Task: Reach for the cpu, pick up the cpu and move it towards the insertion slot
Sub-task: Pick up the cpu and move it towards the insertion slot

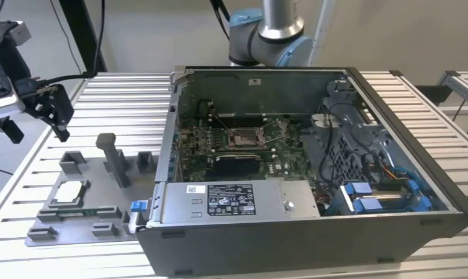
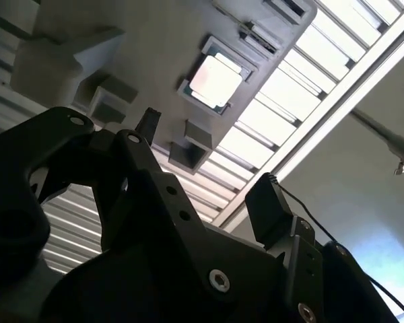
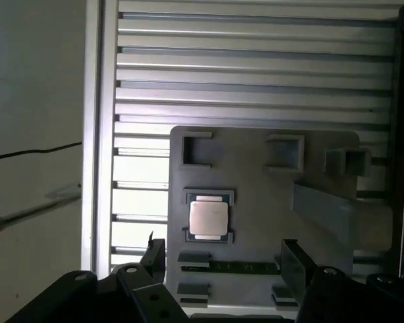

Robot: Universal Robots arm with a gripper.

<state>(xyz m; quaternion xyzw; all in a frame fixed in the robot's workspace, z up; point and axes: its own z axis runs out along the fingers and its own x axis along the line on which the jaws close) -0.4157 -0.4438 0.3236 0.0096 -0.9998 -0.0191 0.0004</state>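
The cpu [image 1: 69,192] is a thin square chip with a pale metal face, lying flat in a pocket of the grey fixture plate [image 1: 99,200] at the exterior view's left. My gripper [image 1: 37,135] hangs open in the air above and behind the plate, with nothing between its fingers. Both wrist views show the cpu [image 3: 209,217] [image 2: 215,81] some way beyond the two spread black fingers [image 3: 293,262], untouched. The insertion slot [image 1: 247,137], a silvery-framed socket on the green board, sits inside the open computer case [image 1: 312,232].
The fixture plate carries a tall grey post [image 1: 111,157] and several low blocks [image 1: 71,161] around the chip. The case wall [image 1: 169,145] rises just to the plate's right in the exterior view. A slatted metal table [image 1: 125,99] lies under everything, its edge [image 3: 93,168] close by.
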